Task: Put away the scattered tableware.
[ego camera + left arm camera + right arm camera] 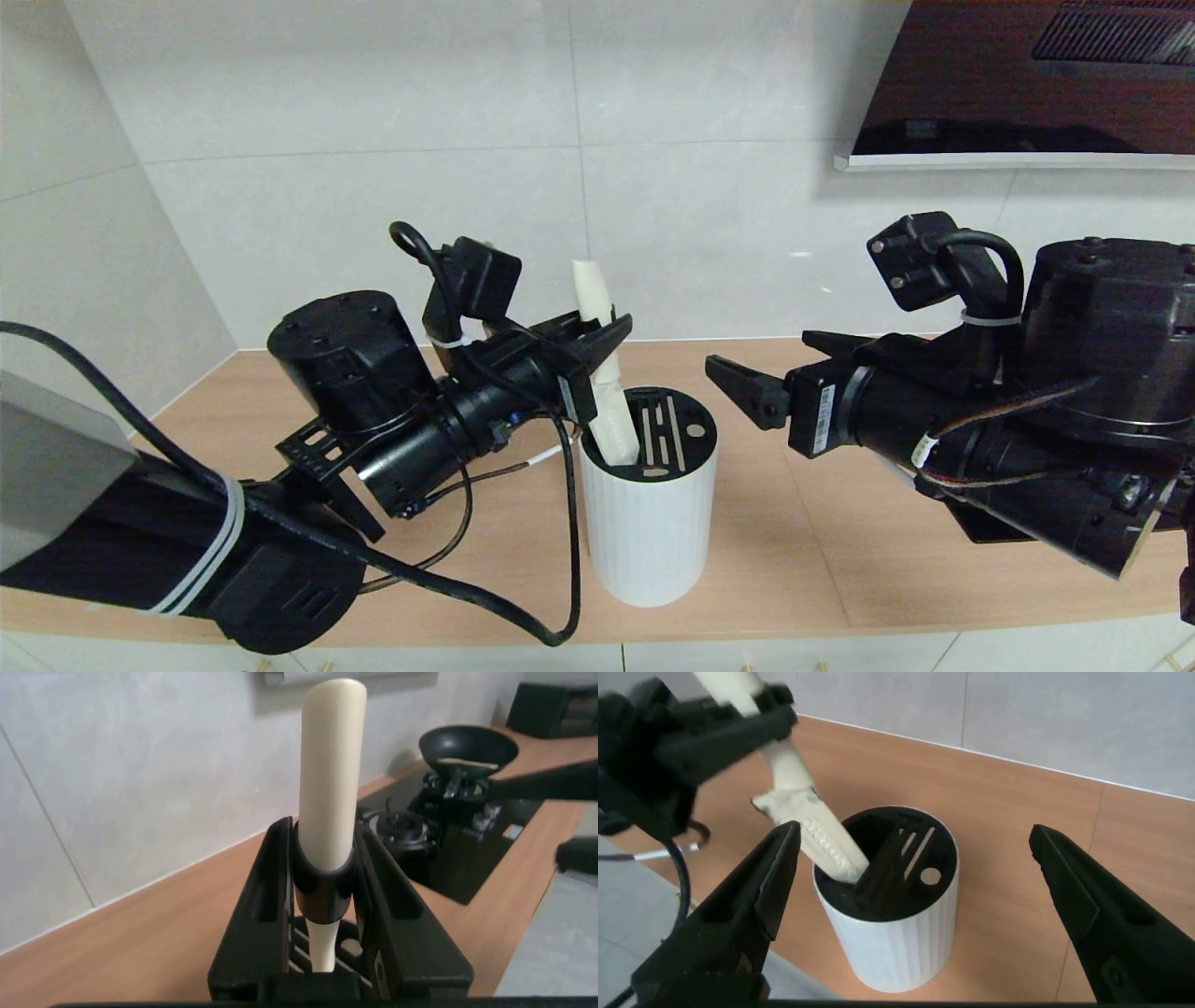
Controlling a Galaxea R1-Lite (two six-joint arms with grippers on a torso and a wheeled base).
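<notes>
Knife with a cream handle leans with its blade tip in the white slotted holder on the table, left jaws clamped on its handle, right jaws apart beside the holder.

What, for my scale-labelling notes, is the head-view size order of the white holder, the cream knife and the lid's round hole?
Largest: white holder.
Next: cream knife, its tip hidden inside the holder.
Smallest: round hole in the lid.
</notes>
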